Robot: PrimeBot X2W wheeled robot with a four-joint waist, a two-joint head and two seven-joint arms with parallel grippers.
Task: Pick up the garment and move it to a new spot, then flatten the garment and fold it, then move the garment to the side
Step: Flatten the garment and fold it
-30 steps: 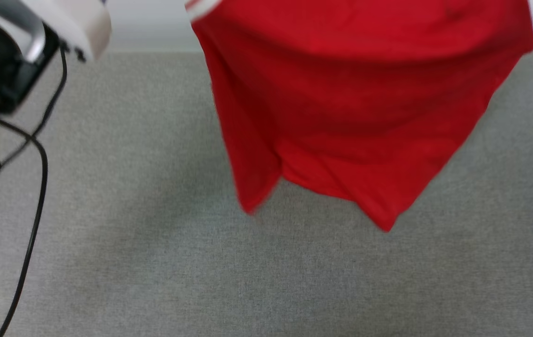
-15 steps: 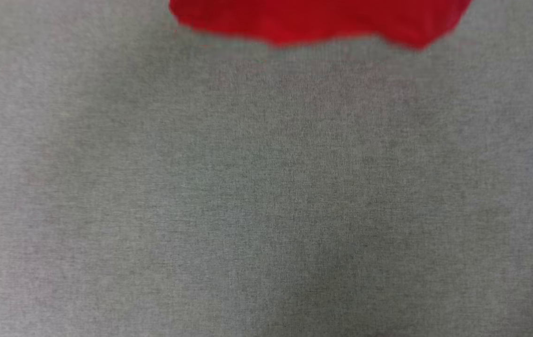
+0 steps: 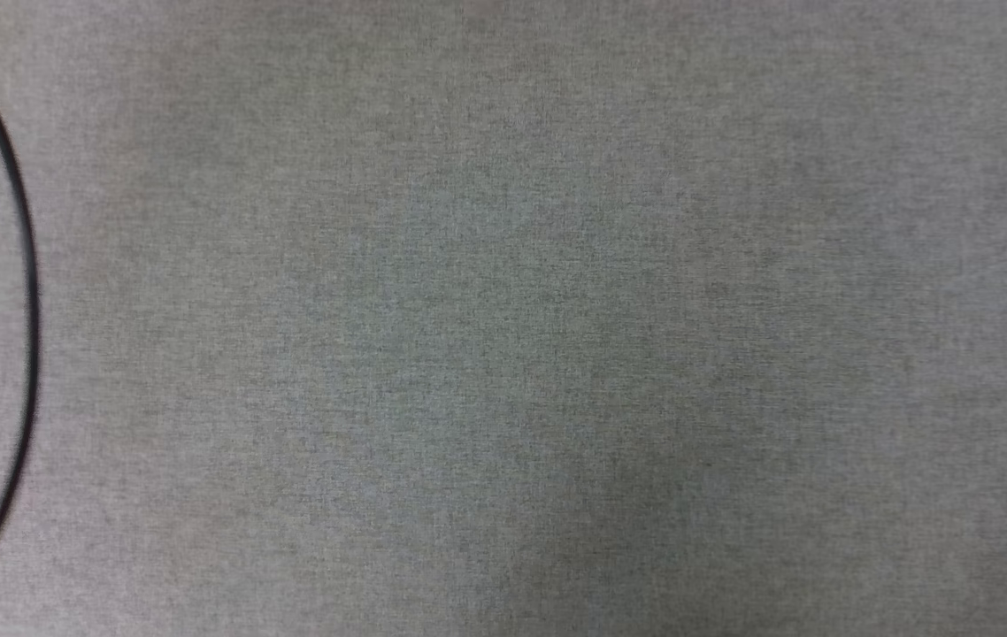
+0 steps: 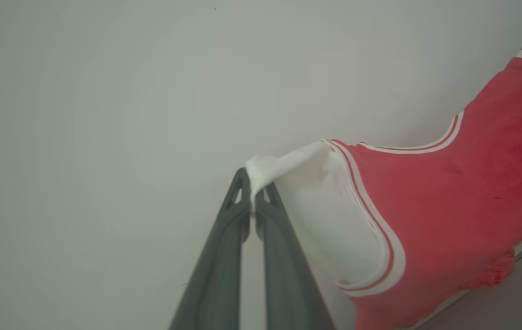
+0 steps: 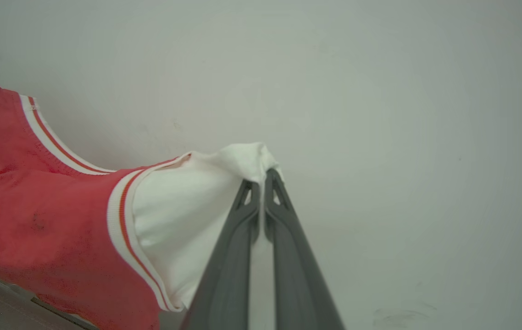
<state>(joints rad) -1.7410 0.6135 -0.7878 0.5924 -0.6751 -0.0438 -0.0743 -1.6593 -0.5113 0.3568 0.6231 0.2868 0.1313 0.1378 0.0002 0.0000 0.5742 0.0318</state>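
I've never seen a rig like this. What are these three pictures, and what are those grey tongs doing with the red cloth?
This is a two-armed robot with a camera on its head and one on each wrist. The head picture looks down on a grey fabric surface, with a black cable curving at its left edge. The other two pictures look along each arm's pincer, two long dark fingers. The left pincer is shut on one white sleeve of a red shirt; the right pincer is shut on the other sleeve. So the shirt is held up between both arms, in front of a pale wall.
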